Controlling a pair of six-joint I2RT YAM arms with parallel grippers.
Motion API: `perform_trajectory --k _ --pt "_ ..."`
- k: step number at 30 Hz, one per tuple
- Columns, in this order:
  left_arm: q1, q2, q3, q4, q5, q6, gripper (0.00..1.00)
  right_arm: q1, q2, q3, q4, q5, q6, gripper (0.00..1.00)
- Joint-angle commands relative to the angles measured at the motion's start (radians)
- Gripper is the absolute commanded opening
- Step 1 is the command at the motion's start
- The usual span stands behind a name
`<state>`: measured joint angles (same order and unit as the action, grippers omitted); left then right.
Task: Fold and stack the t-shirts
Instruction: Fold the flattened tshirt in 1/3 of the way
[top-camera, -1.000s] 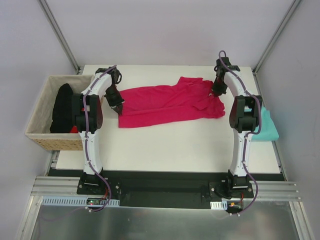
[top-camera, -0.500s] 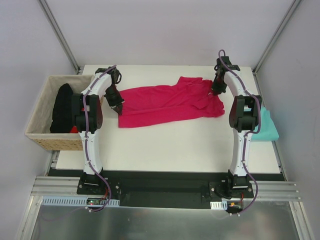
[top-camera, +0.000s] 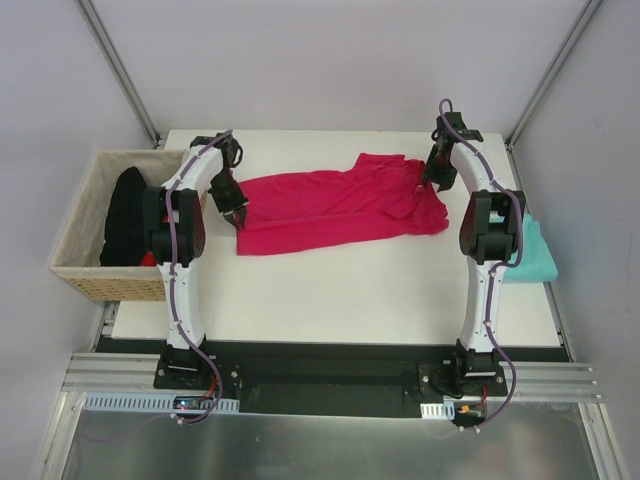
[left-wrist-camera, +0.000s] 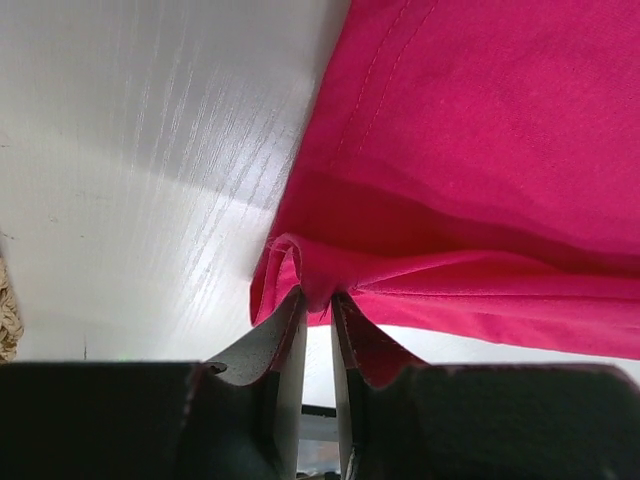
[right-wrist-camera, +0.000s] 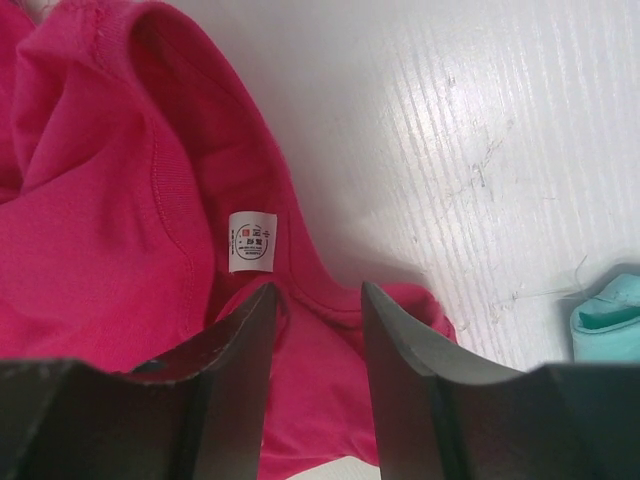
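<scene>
Wicker basket (top-camera: 80, 268) of dark cloth (top-camera: 125, 215) flanks the desk (top-camera: 330, 300) on the left; the teal t-shirt (top-camera: 535, 255) sits at the right edge, partly behind my right arm. The crimson t-shirt (top-camera: 340, 205) spans the far half. My left tool (left-wrist-camera: 318, 297) pinches its hem corner. My right tool (right-wrist-camera: 318, 292) is spread over the collar by the neck label (right-wrist-camera: 252, 241), slightly farther back than a second ago. White desk shows nearside.

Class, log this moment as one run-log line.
step: fold pink shirt | left gripper: shut on its edge | right gripper: open, straddling cloth beside label | teal shirt: aside at right, untouched
</scene>
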<state>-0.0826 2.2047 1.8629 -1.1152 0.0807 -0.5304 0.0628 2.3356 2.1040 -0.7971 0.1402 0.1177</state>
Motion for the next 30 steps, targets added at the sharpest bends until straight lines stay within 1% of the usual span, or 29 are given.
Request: perform_trajectory --k 1,10,16,21,26,30 --pt "0.015 -0.046 0.031 -0.002 0.011 0.004 0.15 -0.004 -0.059 0.057 0.010 -0.004 -0.016 0.43" --pt "0.014 -0.068 0.076 0.049 0.045 -0.013 0.14 -0.008 -0.156 0.054 0.025 -0.005 -0.021 0.41" --pt "0.014 -0.071 0.078 0.095 0.060 -0.019 0.14 -0.006 -0.255 -0.033 0.048 -0.022 -0.023 0.41" --pt "0.015 -0.069 0.108 0.103 0.044 -0.036 0.15 0.000 -0.340 -0.127 0.067 -0.025 -0.032 0.41" --pt "0.026 -0.077 0.099 0.100 0.014 -0.066 0.15 0.002 -0.378 -0.177 0.073 -0.022 -0.039 0.41" --pt "0.027 -0.089 0.062 0.101 -0.007 -0.077 0.15 0.002 -0.395 -0.203 0.078 -0.025 -0.043 0.41"
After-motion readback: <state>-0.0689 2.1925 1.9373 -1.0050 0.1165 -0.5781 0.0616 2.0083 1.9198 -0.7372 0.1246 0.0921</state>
